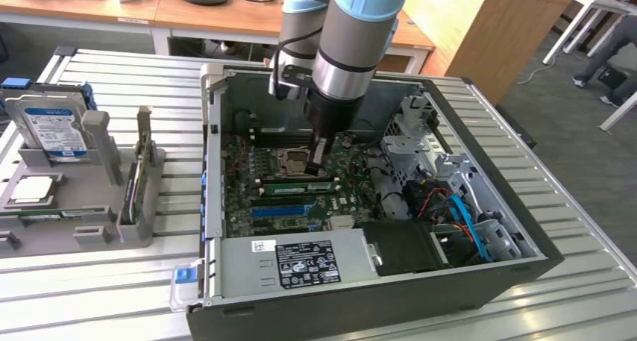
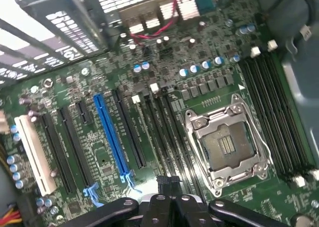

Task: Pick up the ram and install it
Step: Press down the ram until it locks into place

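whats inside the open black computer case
A green motherboard with an empty silver processor socket, a blue slot, cables and the shut gripper. The arm hides a small part of the board.

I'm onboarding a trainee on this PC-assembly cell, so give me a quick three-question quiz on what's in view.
1. True or false: the hard drive stands inside the computer case.
2. The long coloured slot on the motherboard is: A red, B blue, C yellow.
3. Is the processor socket filled or empty?
Key: 1 false, it stands in the grey rack on the exterior view's left. 2 B. 3 empty; the gripper hangs low beside it.
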Controlling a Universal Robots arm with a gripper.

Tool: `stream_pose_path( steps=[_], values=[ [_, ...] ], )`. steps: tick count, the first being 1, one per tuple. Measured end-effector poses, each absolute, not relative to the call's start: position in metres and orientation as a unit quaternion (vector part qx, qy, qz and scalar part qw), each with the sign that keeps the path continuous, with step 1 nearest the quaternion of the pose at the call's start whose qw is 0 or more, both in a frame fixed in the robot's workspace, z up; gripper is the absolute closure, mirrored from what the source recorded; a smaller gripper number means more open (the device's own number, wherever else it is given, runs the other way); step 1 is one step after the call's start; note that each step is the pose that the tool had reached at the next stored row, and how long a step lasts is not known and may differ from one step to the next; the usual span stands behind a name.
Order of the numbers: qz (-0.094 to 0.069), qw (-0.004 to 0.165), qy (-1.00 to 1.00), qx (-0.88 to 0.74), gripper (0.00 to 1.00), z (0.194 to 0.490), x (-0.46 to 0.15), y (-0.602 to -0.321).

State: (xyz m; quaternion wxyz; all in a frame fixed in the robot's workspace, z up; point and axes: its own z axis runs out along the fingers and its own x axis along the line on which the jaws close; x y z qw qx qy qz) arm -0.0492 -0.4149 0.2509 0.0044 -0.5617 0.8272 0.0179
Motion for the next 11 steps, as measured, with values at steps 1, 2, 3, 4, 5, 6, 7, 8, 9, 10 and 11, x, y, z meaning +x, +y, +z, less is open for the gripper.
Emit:
stream_pose_path(
  steps=[1,2,3,4,5,6,7,8,9,10,11],
  values=[
    [0.018,0.005,0.831,-0.555,0.89,0.2509,-0.0493,-0.4149],
    [0.018,0.005,0.835,-0.549,0.89,0.2509,-0.0493,-0.4149],
    [0.018,0.005,0.84,-0.543,0.89,0.2509,-0.0493,-0.4149],
    [0.018,0.005,0.843,-0.537,0.89,0.2509,-0.0493,-0.4149],
    [0.018,0.005,0.847,-0.532,0.89,0.2509,-0.0493,-0.4149],
    [0.018,0.005,0.85,-0.526,0.89,0.2509,-0.0493,-0.4149],
    [0.017,0.005,0.854,-0.521,0.89,0.2509,-0.0493,-0.4149],
    [0.017,0.005,0.857,-0.515,0.89,0.2509,-0.0493,-0.4149],
    [0.017,0.005,0.86,-0.51,0.89,0.2509,-0.0493,-0.4149],
    [0.017,0.005,0.864,-0.504,0.89,0.2509,-0.0493,-0.4149],
    [0.017,0.005,0.867,-0.498,0.89,0.2509,-0.0493,-0.4149]
  ],
)
